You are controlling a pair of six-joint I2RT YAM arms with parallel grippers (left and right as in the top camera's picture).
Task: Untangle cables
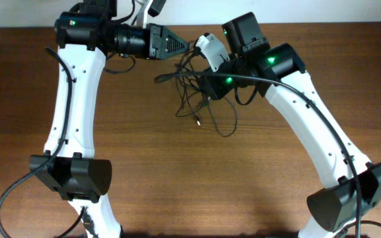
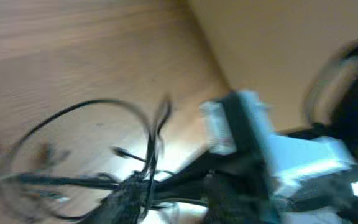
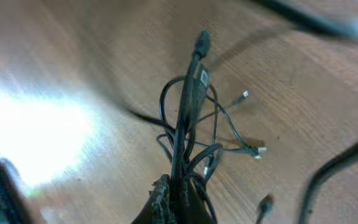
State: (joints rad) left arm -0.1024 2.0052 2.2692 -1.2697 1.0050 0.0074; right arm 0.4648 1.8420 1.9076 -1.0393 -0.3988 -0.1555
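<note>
The cables [image 1: 189, 100] form a loose black tangle at the back middle of the wooden table, with thin loops trailing toward the front. My right gripper [image 3: 182, 198] is shut on a bundle of the cables [image 3: 188, 118], which spread out from it with small silver-tipped plugs [image 3: 259, 149] at their ends. In the overhead view the right gripper [image 1: 208, 88] sits over the knot. My left gripper [image 1: 192, 47] points right at the tangle's upper edge, close to the right wrist. The left wrist view is blurred: cable strands [image 2: 86, 182] cross its fingers [image 2: 126, 202], and the jaw gap is unreadable.
The table's [image 1: 177, 178] back edge meets the wall just behind both grippers. The two wrists nearly touch, and the right arm's white camera mount [image 2: 247, 134] shows at the lower right of the left wrist view. A thick black arm cable [image 3: 334, 168] hangs at the right. Both arm bases stand at the front corners.
</note>
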